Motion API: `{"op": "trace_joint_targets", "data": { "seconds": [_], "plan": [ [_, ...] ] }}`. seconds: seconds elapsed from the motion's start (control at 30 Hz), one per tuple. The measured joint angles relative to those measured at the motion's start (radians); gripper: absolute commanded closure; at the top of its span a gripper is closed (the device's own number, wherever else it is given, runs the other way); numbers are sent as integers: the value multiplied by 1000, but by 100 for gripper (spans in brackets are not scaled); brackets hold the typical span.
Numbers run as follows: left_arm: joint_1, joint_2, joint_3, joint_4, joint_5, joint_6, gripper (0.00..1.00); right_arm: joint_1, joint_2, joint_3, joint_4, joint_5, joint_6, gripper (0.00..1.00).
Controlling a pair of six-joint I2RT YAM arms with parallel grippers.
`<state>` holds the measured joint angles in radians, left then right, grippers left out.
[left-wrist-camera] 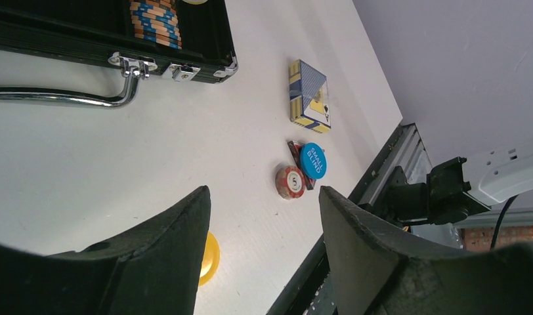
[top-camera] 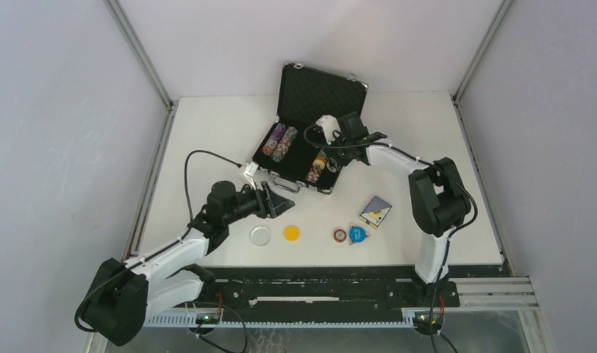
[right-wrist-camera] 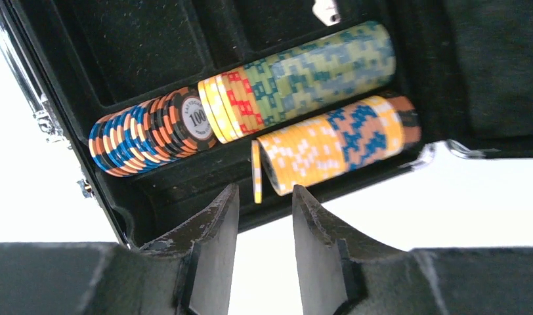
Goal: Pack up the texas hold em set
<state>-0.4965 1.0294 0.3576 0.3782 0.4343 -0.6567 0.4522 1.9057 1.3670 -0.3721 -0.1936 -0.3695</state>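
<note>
case: small black briefcase (top-camera: 321,94) sits open at the far middle of the counter (top-camera: 207,132), lid standing up, silver handle (left-wrist-camera: 54,98) facing the arms

chips in the case: two rolls (top-camera: 279,141) in the left part and more (top-camera: 321,165) at the right end. From the right wrist cam, that right end holds a blue and orange roll (right-wrist-camera: 146,134) with a 100 face showing, a greenish roll (right-wrist-camera: 316,72) with yellow and red chips on its near end, and a yellow and orange roll (right-wrist-camera: 329,147)

stray chip: one yellow chip (right-wrist-camera: 256,172) stands on edge just beside the end of the yellow and orange roll, right past the fingertips

right gripper (right-wrist-camera: 264,197): hovering over the right end of the case, jaws parted a narrow bit, nothing between them

left gripper (left-wrist-camera: 264,197): well above the counter just in front of the handle, jaws spread wide, holding nothing

card deck (top-camera: 376,211): lying on the counter right of the case, outside it

tokens: all loose in a row near the front edge. Clear one (top-camera: 260,235), then yellow (top-camera: 291,232), then a red chip (top-camera: 340,234) marked 5 touching the blue token (top-camera: 359,234) that reads SMALL BLIND
</note>
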Motion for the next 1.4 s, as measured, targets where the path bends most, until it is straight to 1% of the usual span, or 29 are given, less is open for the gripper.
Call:
{"op": "trace_joint_targets", "data": {
  "seconds": [0.2, 0.27, 0.4, 0.5, 0.57, 0.6, 0.63, 0.67, 0.7, 0.73, 0.77, 0.83, 0.87, 0.93, 0.97, 1.0, 1.07, 1.17, 1.3, 1.4],
  "plan": [
    [0, 0, 0, 1, 13, 0, 34, -6, -102, -45, 59, 42, 8, 59],
    [0, 0, 0, 1, 13, 0, 34, -1, -150, -83, 102, 73, 18, 57],
    [0, -2, 0, -15, -26, 0, 33, 51, -321, -267, 243, 226, 67, 53],
    [0, -22, 0, -63, -91, -13, 30, 113, -443, -353, 291, 347, 138, 53],
    [1, -42, 0, -97, -133, -21, 29, 178, -533, -402, 336, 457, 178, 47],
    [1, -64, 0, -134, -179, -26, 30, 213, -581, -430, 358, 516, 190, 44],
    [1, -68, 0, -140, -186, -26, 29, 274, -645, -474, 390, 606, 198, 40],
    [1, -81, 0, -161, -218, -28, 29, 323, -689, -500, 403, 660, 205, 30],
    [1, -99, 0, -188, -246, -30, 28, 387, -737, -530, 418, 732, 221, 5],
    [1, -128, 0, -222, -292, -35, 27, 449, -780, -558, 426, 801, 246, 1],
    [1, -158, -1, -249, -330, -37, 24, 500, -814, -580, 420, 849, 284, 0],
    [1, -232, -2, -299, -411, -43, 17, 534, -861, -615, 376, 889, 393, 8],
    [1, -261, -2, -317, -435, -43, 14, 518, -877, -634, 347, 890, 450, 11],
    [1, -322, -2, -358, -500, -44, 10, 440, -896, -685, 278, 868, 577, 23],
    [1, -340, -1, -380, -531, -45, 8, 394, -901, -714, 236, 857, 641, 26],
    [1, -348, 0, -400, -555, -47, 7, 351, -904, -742, 187, 849, 705, 26],
    [1, -344, 0, -435, -595, -51, 6, 288, -916, -781, 98, 840, 813, 19],
    [1, -303, 1, -489, -640, -57, 6, 208, -955, -808, 20, 811, 952, 13],
    [1, -224, 2, -525, -649, -63, 6, 105, -1004, -839, 10, 754, 1063, 11],
    [1, -193, 8, -537, -649, -69, 6, 65, -990, -854, 13, 715, 1100, 11]
  ]
}}
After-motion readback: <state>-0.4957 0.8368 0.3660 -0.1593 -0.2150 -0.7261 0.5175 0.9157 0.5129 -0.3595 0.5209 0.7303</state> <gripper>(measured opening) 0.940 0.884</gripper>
